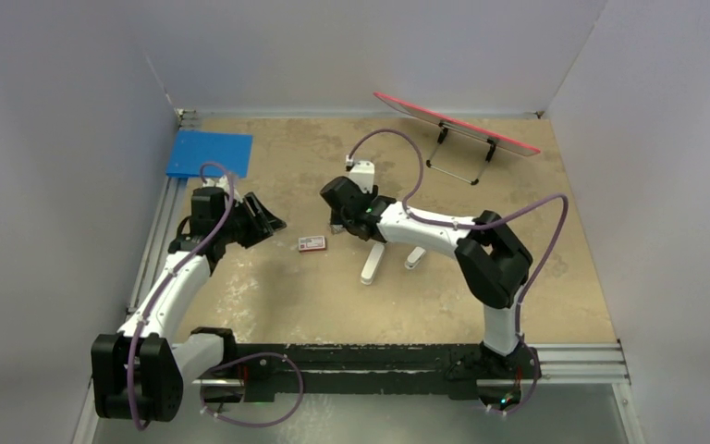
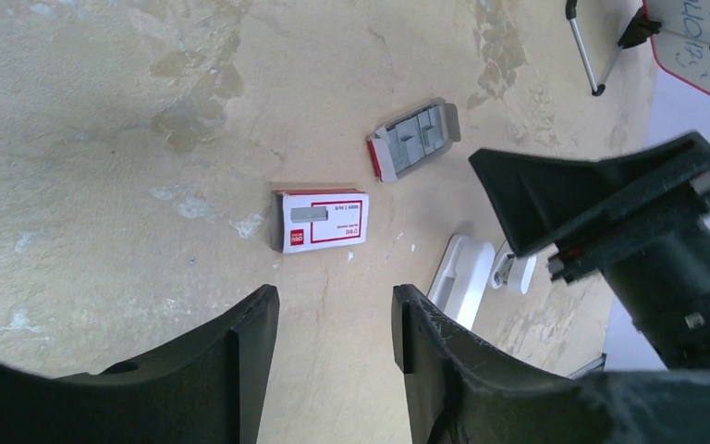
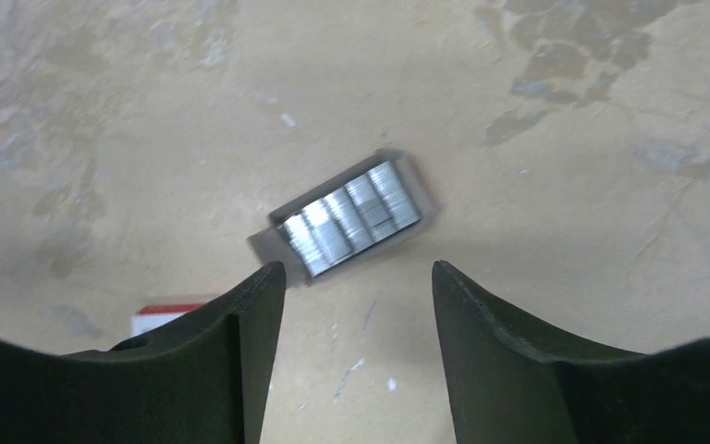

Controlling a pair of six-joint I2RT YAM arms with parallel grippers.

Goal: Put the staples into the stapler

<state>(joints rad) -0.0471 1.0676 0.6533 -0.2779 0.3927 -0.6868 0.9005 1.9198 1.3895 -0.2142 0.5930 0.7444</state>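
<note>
Both parted, empty: left tool, right tool; one staples block, one box, one stapler.

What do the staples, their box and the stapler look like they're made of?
Staples: metal, going by the bright silvery strips with glints, lying in a dull grey tray.
Box: likely printed card, matte red and white with crisp folded edges.
Stapler: probably plastic, smooth and plain white, but too small in view to be sure.

staples: in tray, near box | stapler: right of box | short piece: right of stapler
</note>
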